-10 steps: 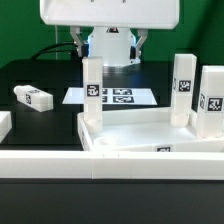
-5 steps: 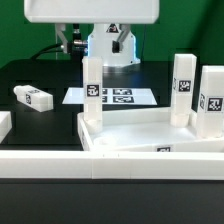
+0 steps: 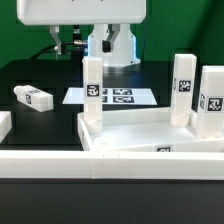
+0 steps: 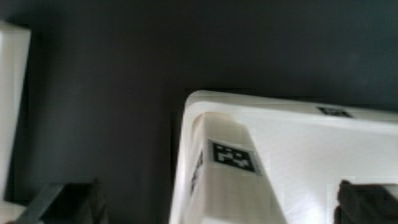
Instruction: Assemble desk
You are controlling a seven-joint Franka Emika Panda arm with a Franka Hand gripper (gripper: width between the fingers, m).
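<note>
We see the arm (image 3: 80, 12) cropped overhead; its jaws hang spread, empty, above a blurred tagged desk part (image 4: 285, 150).

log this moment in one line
gripper: open, empty | tabletop: three legs upright | fourth leg: lying loose, exterior view's left

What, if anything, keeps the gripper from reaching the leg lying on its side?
Likely yes, nothing does: the lying leg sits alone on bare table, apart from the tabletop and upright legs, and the gripper is open.
</note>
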